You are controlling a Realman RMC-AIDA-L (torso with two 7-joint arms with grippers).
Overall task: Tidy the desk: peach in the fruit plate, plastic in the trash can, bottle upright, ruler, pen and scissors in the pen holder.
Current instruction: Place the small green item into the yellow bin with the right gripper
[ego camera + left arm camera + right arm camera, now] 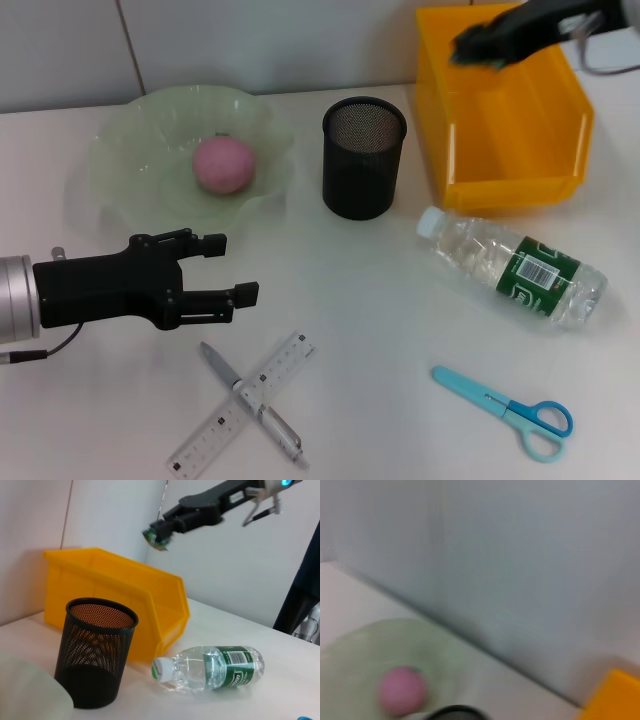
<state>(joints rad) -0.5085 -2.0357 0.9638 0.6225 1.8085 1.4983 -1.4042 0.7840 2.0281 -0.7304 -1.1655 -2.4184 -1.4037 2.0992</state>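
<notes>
A pink peach (222,165) lies in the pale green fruit plate (125,150). The black mesh pen holder (364,157) stands empty beside it. My right gripper (478,47) is above the yellow bin (505,190), shut on a green plastic scrap (157,536). A water bottle (515,265) lies on its side. Blue scissors (510,408) lie at the front right. A clear ruler (290,358) and a pen (222,368) lie crossed at the front. My left gripper (232,268) is open and empty, above the table just behind them.
The wall runs along the table's back edge behind the plate and bin. The left wrist view shows the pen holder (95,650), the bin (115,595) and the bottle (210,669). The right wrist view shows the peach (402,690) in the plate.
</notes>
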